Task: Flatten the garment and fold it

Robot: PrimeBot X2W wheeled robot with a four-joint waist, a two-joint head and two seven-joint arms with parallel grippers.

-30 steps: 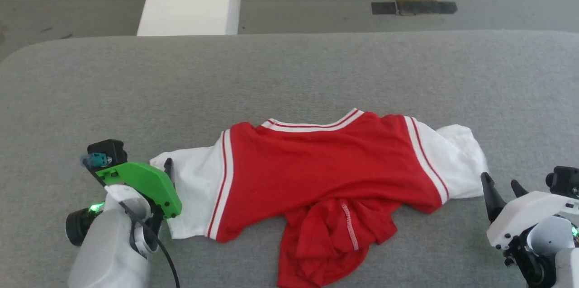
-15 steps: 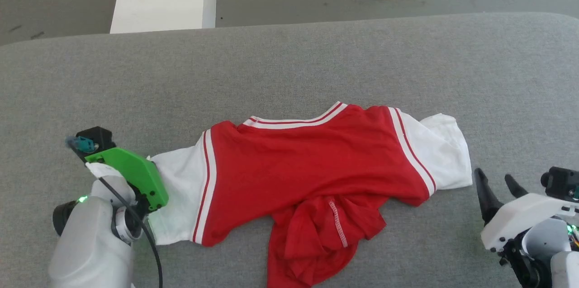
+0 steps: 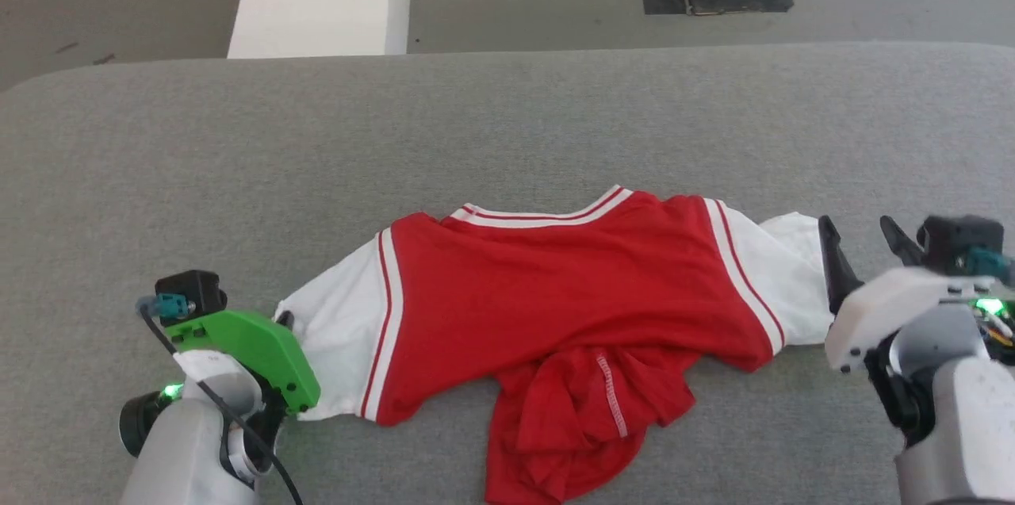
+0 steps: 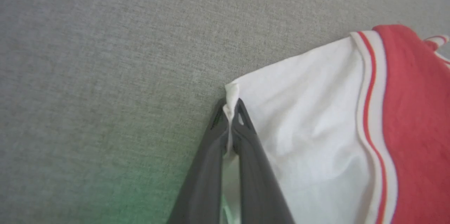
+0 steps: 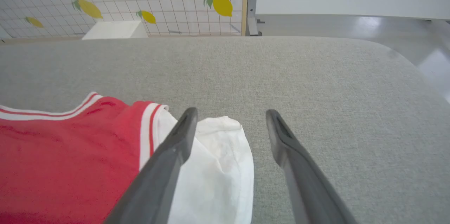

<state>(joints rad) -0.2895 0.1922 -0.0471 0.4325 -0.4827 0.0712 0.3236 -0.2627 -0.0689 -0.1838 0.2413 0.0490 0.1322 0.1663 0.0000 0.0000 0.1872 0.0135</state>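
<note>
The red-and-white jersey was found bunched near the front edge of the grey padded table, one white sleeve cuff pinched in the clenched left gripper, the right gripper held spread at the opposite sleeve, evidently for stretching flat.

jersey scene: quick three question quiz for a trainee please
1. True or false: the left end effector is shut on the jersey's white sleeve.
2. The right end effector is: A) open, B) shut empty, C) shut on the collar.
3. Which part of the jersey is bunched up?
Key: 1 true; 2 A; 3 the red hem, nearest the robot.
</note>
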